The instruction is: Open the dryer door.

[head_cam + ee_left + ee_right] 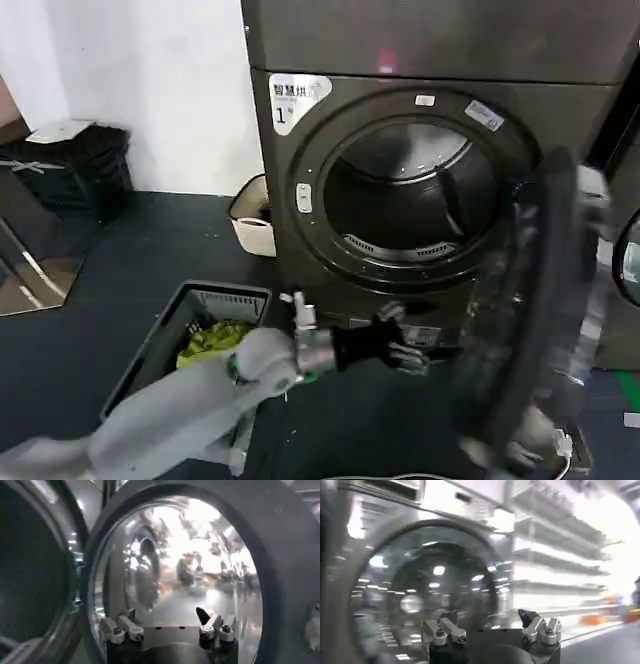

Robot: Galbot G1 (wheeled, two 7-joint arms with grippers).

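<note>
Head view: the door (pixel 530 310) stands swung out at the right of the dryer (pixel 420 200), leaving the drum (pixel 410 190) exposed. The left gripper (pixel 415 352) reaches below the drum opening, just short of the door's inner side; a basket (pixel 175 325) sits on the floor beside the arm.

Left wrist view: the left gripper's fingers (pixel 122 627) are spread apart, holding nothing, with the door's inner glass (pixel 185 565) directly ahead.

Right wrist view: the right gripper's fingers (pixel 445 629) are likewise spread and empty, facing another machine's round glass door.
</note>
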